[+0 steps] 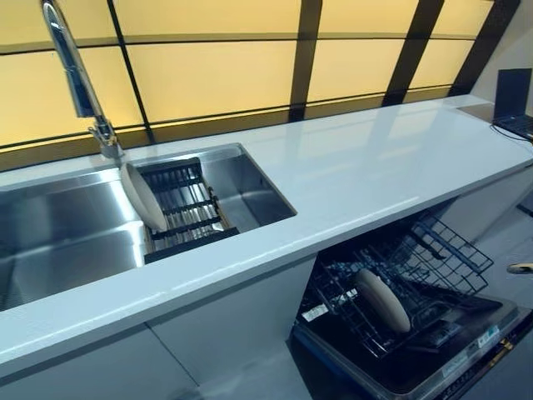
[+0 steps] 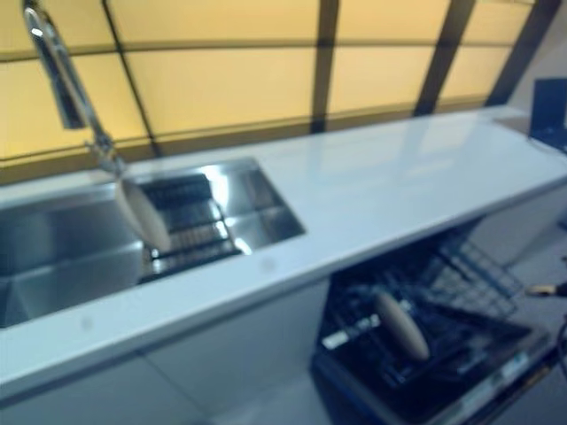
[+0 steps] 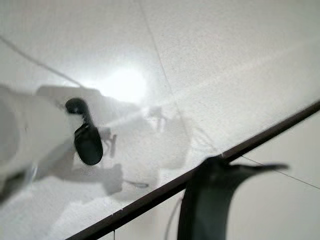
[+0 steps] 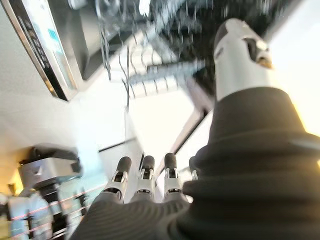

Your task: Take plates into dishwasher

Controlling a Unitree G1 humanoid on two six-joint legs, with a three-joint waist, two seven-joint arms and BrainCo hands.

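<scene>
A pale plate [image 1: 143, 197] stands on edge in the black rack [image 1: 187, 208] inside the steel sink [image 1: 58, 242]. A second pale plate [image 1: 383, 302] stands in the pulled-out lower rack [image 1: 433, 250] of the open dishwasher, below the counter at the right. My right hand [image 4: 146, 180] shows in its wrist view with straight fingers and a straight thumb [image 4: 240, 55], holding nothing; the dishwasher rack [image 4: 160, 65] lies beyond it. My left hand [image 3: 87, 142] hangs over the pale floor, relaxed and empty.
A white counter [image 1: 358, 167] runs from the sink to the far right, where a dark laptop-like object [image 1: 512, 100] sits. A chrome faucet [image 1: 75, 75] rises behind the sink. The dishwasher door [image 1: 466, 350] lies folded down at the lower right.
</scene>
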